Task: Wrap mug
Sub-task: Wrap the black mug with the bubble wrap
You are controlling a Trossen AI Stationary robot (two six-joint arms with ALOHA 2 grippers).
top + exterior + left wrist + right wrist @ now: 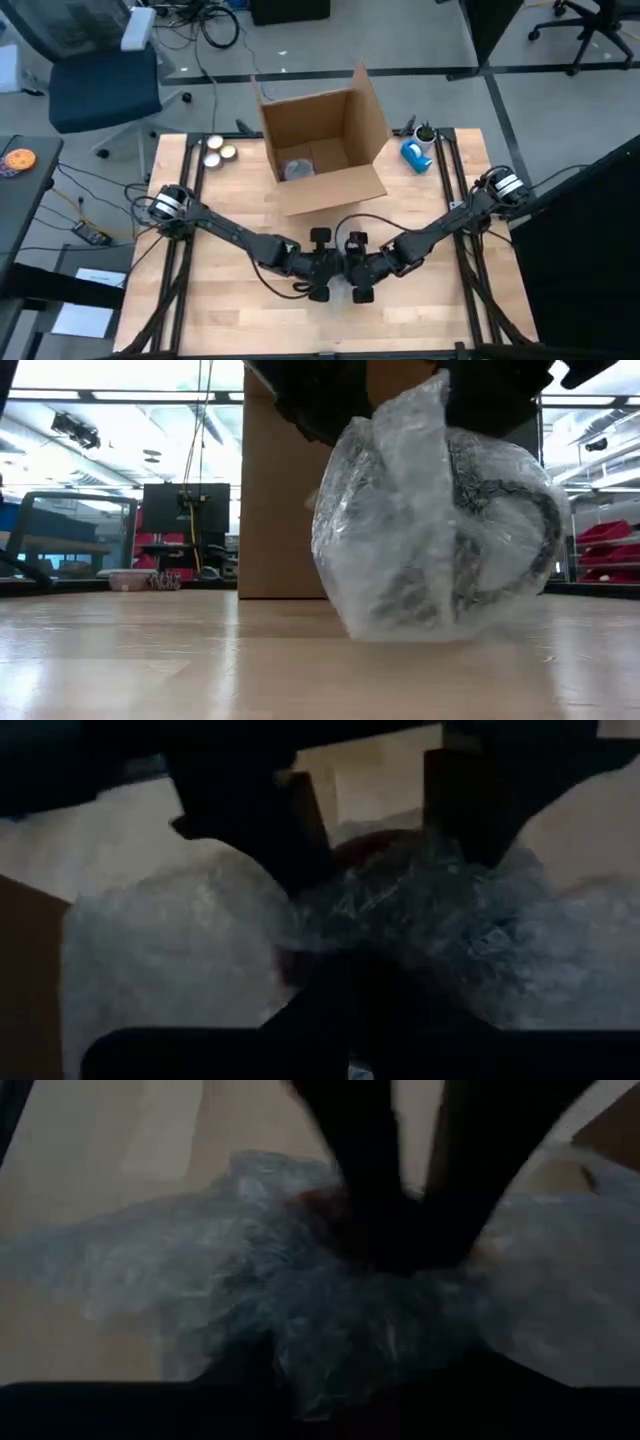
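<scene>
I read no brand or writing anywhere. My two grippers meet at the table's (230,300) 6 o'clock side, directly 6 o'clock of the open box (325,150), and they hide the mug from overhead. The low camera shows the mug (470,540) swathed in bubble wrap (400,530), resting on the wood, its dark handle at 3 o'clock; which way its mouth faces I cannot make out through the plastic. The left gripper (322,268) has its fingers (300,820) pressed into the wrap, clamped on it as far as I see. The right gripper (356,270) pinches the wrap with fingers (365,1170) close together. A blue roll (415,153) lies at the box's 3 o'clock, three small round tins (220,152) at its 9 o'clock.
</scene>
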